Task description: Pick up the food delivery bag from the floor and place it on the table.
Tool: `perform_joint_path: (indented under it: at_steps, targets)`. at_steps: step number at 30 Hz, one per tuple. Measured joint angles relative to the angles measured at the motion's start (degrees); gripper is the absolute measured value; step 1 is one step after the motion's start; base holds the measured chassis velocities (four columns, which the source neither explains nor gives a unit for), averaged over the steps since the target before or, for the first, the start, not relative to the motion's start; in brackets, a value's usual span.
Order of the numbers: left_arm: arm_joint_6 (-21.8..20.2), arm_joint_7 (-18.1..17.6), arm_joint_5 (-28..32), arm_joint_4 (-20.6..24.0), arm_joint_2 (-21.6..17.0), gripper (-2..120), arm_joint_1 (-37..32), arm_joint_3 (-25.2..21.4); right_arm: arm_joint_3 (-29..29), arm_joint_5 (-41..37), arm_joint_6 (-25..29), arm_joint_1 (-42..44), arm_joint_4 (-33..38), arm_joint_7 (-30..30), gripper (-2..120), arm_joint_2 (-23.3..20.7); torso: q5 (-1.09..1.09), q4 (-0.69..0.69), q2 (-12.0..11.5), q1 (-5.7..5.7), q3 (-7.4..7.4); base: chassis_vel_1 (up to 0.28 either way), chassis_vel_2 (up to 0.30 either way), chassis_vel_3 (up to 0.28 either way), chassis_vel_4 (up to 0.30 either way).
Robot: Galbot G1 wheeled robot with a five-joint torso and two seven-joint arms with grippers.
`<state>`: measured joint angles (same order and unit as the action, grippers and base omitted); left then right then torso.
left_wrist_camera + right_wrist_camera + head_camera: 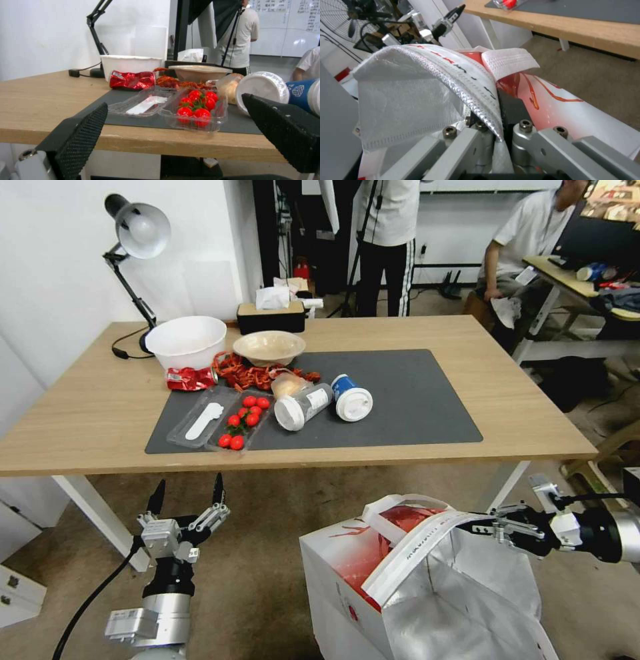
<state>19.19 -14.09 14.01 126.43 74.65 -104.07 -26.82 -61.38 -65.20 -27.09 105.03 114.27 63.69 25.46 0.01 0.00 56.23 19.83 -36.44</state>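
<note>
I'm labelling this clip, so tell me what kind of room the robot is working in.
Probably an office or lab set up for robot trials: a light-wood table staged with takeaway cups and bowls, a whiteboard covered in writing, worn carpet floor, and a cluttered desk behind.

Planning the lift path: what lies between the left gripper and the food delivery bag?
In the head view, bare floor separates the left gripper from the food delivery bag.

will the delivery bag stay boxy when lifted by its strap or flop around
Probably floppy: where the right hand pinches the strap, the food delivery bag already has a foil-lined wall folded over. It looks light for its bulk, so it may swing and sag near the table edge.
</note>
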Motion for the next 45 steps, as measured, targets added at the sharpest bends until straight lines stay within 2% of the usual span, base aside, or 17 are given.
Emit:
perform_joint_path:
  at_steps: [3, 8, 11, 16, 19, 26, 29, 30, 33, 34, 37, 38, 41, 42, 45]
  targets:
    - [-0.03, -0.07, 0.00, -0.10, -0.02, 100, 0.12, -0.04, -1.70, -0.89, -0.43, 0.68, -0.50, 1.75, 0, -0.55, -0.01, 0.00, -0.03, -0.02, 0.02, 0.000, 0.000, 0.000, 0.000]
    - [-0.17, -0.48, 0.04, -0.15, -0.10, 100, 0.54, -0.08, -8.83, -2.63, -0.88, 3.72, -1.13, 4.68, 0, -1.95, 0.00, 0.00, -0.12, -0.05, 0.07, 0.000, 0.000, 0.000, 0.000]
    - [-0.25, -0.52, 0.06, -0.14, -0.10, 100, 0.61, -0.05, -10.75, -3.03, -0.96, 4.27, -1.25, 5.73, 0, -2.19, -0.01, 0.00, -0.13, -0.06, 0.08, 0.000, 0.000, 0.000, 0.000]
    - [-0.29, -0.69, 0.06, -0.15, -0.16, 100, 0.62, 0.04, -16.41, -4.87, -2.09, 5.87, -2.24, 10.59, 0, -2.47, 0.01, 0.01, -0.19, -0.08, 0.11, 0.000, 0.000, 0.000, 0.000]
    - [-0.29, -0.92, 0.05, -0.11, -0.31, 100, 0.64, 0.05, -20.35, -6.37, -2.52, 9.05, -1.90, 11.65, 0, -1.91, -0.02, 0.00, -0.21, -0.09, 0.13, 0.000, 0.000, 0.000, 0.000]
    - [-0.29, -1.09, 0.05, 0.20, -0.45, 100, 0.74, 0.14, -23.50, -8.70, -2.61, 11.00, -0.47, 10.88, 0, -0.59, -0.01, -0.01, -0.24, -0.11, 0.15, 0.000, 0.000, 0.000, 0.000]
    - [-0.26, -1.14, -0.05, 0.32, -0.49, 100, 0.59, 0.23, -24.76, -13.17, -2.62, 9.93, -0.30, 5.79, 0, -0.45, 0.00, 0.00, -0.26, -0.12, 0.16, 0.000, 0.000, 0.000, 0.000]
    - [-0.26, -1.14, -0.05, 0.32, -0.49, 100, 0.59, 0.23, -24.76, -13.17, -2.62, 9.93, -0.30, 5.79, 0, -0.45, 0.00, 0.00, -0.26, -0.12, 0.16, 0.000, 0.000, 0.000, 0.000]
    - [-0.10, -1.28, -0.26, 0.40, -0.55, 100, 0.29, 0.17, -25.28, -19.41, -2.61, 8.12, -0.22, -1.38, 0, -0.98, -0.01, 0.01, -0.28, -0.12, 0.17, 0.000, 0.000, 0.000, 0.000]
    - [-0.10, -1.28, -0.26, 0.40, -0.55, 100, 0.29, 0.17, -25.28, -19.41, -2.61, 8.12, -0.22, -1.38, 0, -0.98, -0.01, 0.01, -0.28, -0.12, 0.17, 0.000, 0.000, 0.000, 0.000]
    - [-0.06, -1.59, -0.48, 0.48, -0.56, 100, 0.06, 0.09, -24.85, -26.46, -2.62, 5.38, 0.34, -9.69, 0, -1.05, -0.01, 0.01, -0.30, -0.13, 0.17, 0.000, 0.000, 0.000, 0.000]
    - [-0.06, -1.59, -0.48, 0.48, -0.56, 100, 0.06, 0.09, -24.85, -26.46, -2.62, 5.38, 0.34, -9.69, 0, -1.05, -0.01, 0.01, -0.30, -0.13, 0.17, 0.000, 0.000, 0.000, 0.000]
    - [-0.06, -1.83, -0.67, 0.48, -0.54, 100, 0.03, 0.01, -22.79, -36.06, -2.43, 0.33, 1.38, -21.53, 0, -0.30, 0.00, 0.01, -0.30, -0.14, 0.18, 0.000, 0.000, 0.000, 0.000]
    - [-0.06, -1.83, -0.67, 0.48, -0.54, 100, 0.03, 0.01, -22.79, -36.06, -2.43, 0.33, 1.38, -21.53, 0, -0.30, 0.00, 0.01, -0.30, -0.14, 0.18, 0.000, 0.000, 0.000, 0.000]
    - [-0.08, -2.01, -0.81, 0.28, -0.52, 100, 0.16, -0.01, -21.39, -43.14, -1.07, -2.93, 3.26, -31.83, 0, 0.19, -0.01, -0.01, -0.31, -0.13, 0.19, 0.000, 0.000, 0.000, 0.000]
